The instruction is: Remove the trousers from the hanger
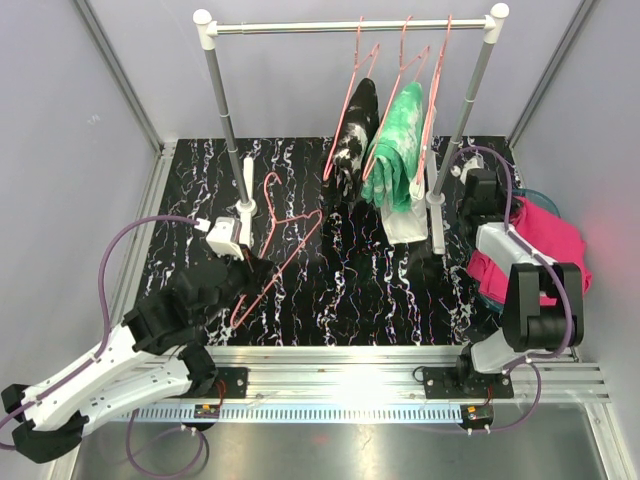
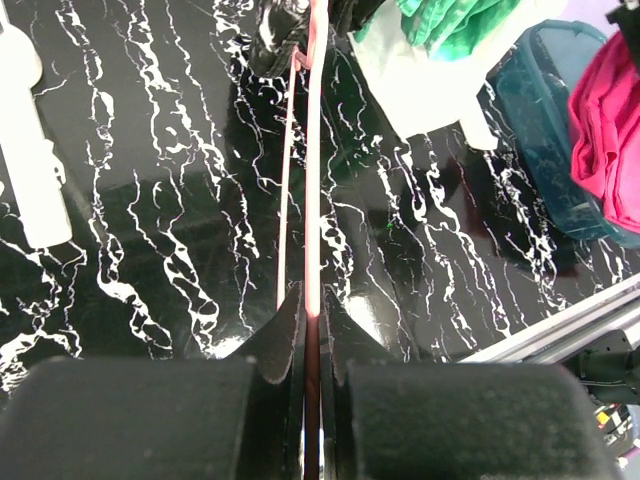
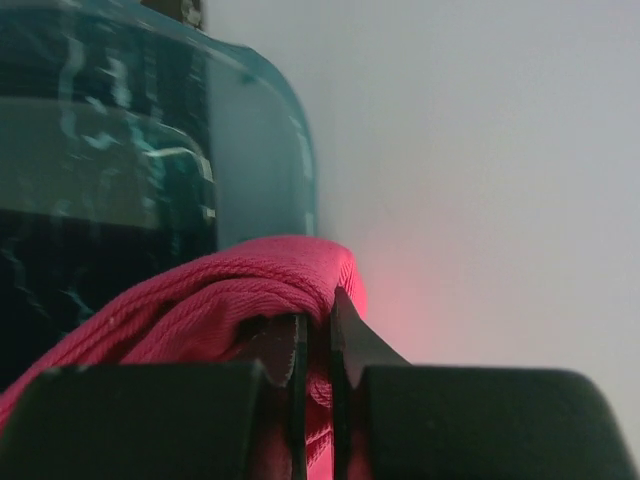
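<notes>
Left gripper is pressing together on the wire of an empty pink hanger, which is slanting across the marbled surface at about 9 o'clock. Right gripper is pinching a fold of the magenta trousers, which are bunching in a teal bin at 3 o'clock. Black marbled trousers and green tie-dye trousers are hanging on two more hangers from the rail at 1 o'clock.

bright even light, soft shadows, blurred close-up foregrounds
</notes>
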Available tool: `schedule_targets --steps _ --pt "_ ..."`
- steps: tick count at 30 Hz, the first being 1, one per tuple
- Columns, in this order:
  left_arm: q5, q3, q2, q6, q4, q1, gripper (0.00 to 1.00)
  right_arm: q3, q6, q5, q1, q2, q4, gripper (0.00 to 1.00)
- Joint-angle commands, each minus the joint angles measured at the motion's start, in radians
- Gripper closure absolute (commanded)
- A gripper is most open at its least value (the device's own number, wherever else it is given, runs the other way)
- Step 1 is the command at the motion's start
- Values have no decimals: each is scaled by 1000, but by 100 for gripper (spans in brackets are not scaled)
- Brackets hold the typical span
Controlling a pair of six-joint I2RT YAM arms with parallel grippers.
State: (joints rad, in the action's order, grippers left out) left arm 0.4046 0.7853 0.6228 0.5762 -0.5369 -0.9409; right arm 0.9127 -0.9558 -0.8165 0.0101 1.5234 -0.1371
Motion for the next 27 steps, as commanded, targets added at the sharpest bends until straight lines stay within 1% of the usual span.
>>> schedule_targets --steps 1,3,5,6,7,8,9,10,11,12,13,14,15,16,17,19,20,21,22,23,24,25,27 --pt "30 54 -8 -4 26 -2 100 51 67 163 -2 67 -53 100" --pt "33 65 -8 -7 17 -2 100 67 122 216 -1 98 -7 100" --pt "42 69 -11 -9 5 -2 100 75 158 304 -2 107 62 100" --pt "43 71 -11 -10 2 -2 100 77 205 338 -1 109 80 100" --pt "46 72 -11 -12 -1 -2 100 78 230 418 -1 109 129 100" --pt "48 74 -11 -12 -8 -2 100 89 253 457 -31 109 184 100" --pt "46 78 -9 -10 -8 -2 100 101 305 520 -36 112 233 100" --pt "45 80 -11 -10 -9 -2 100 116 333 654 -41 113 332 100" --pt "43 81 -8 -9 -11 -2 100 147 356 680 -47 119 362 100" --pt "40 83 -8 -9 -12 -2 100 159 433 660 -55 139 363 100" --pt "40 89 -8 -9 -12 -2 100 170 469 615 -56 149 370 98" --pt "39 92 -6 -7 -20 -2 100 193 492 625 -59 156 392 94" --pt "37 98 -6 -7 -21 -2 100 198 521 619 -61 164 404 87" --pt "39 106 -6 -7 -26 -2 100 198 549 561 -61 165 395 76" --pt "40 111 -6 -9 -34 -2 100 204 581 541 -62 162 393 62" --pt "46 121 -8 -21 -43 -2 100 210 652 543 -79 136 399 50" --pt "54 127 -5 -24 -49 -2 100 215 684 562 -88 120 407 46" --pt "59 135 5 -35 -55 -2 100 221 766 582 -99 78 418 44" --pt "62 149 14 -42 -72 -2 100 241 814 629 -126 55 447 42" --pt "71 175 23 -45 -81 -2 100 250 868 658 -140 31 467 35" --pt "74 190 38 -56 -89 -2 100 258 949 687 -154 -15 487 31" --pt "79 202 46 -59 -98 -2 100 267 997 712 -166 -38 523 28" --pt "91 239 55 -67 -118 -2 100 259 1058 706 -190 -103 551 26"
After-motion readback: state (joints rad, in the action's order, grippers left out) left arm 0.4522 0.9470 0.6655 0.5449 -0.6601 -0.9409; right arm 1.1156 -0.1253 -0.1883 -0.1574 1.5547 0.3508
